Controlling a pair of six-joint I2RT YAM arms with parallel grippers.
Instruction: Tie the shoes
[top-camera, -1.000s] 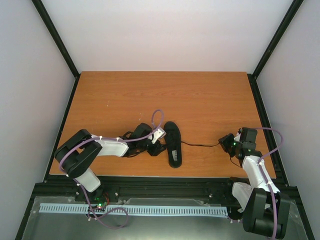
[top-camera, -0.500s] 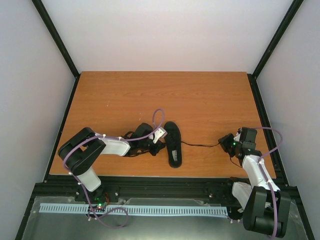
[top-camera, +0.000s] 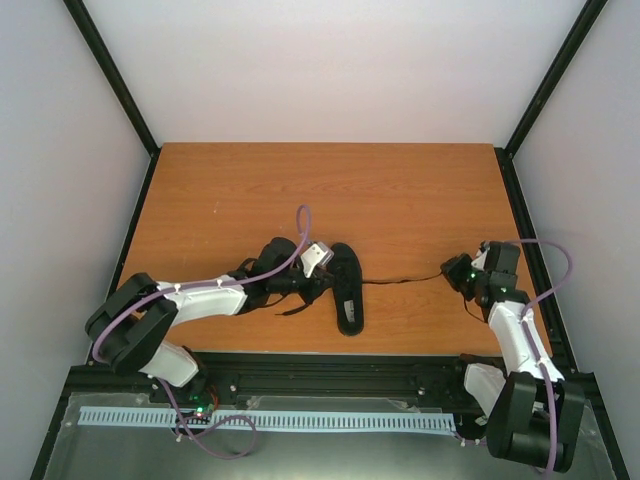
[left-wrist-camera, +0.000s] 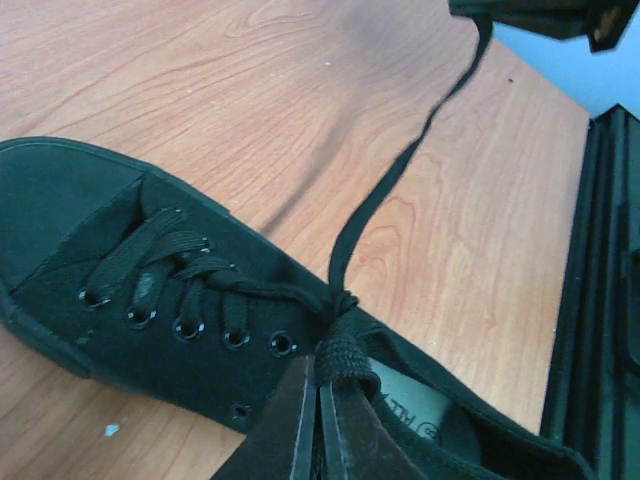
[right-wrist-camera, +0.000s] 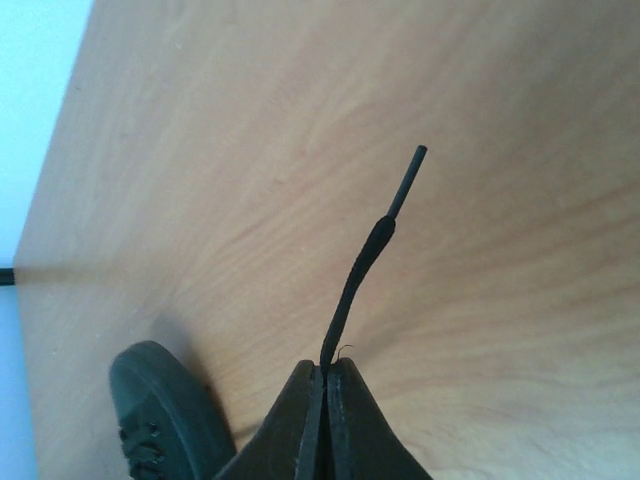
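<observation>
In the left wrist view the shoe (left-wrist-camera: 150, 300) runs off the frame at 5 o'clock, heel unseen, and the left gripper (left-wrist-camera: 320, 400) at 6 o'clock covers its near side. The lace (left-wrist-camera: 400, 180) ends at 1 o'clock in the right gripper (left-wrist-camera: 487, 12), cropped by the top edge. From the right wrist only the toe shows, cut at 7 o'clock.

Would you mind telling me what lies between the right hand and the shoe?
Only one black lace, running from the shoe to the right hand above bare tabletop; the top view shows it.
</observation>
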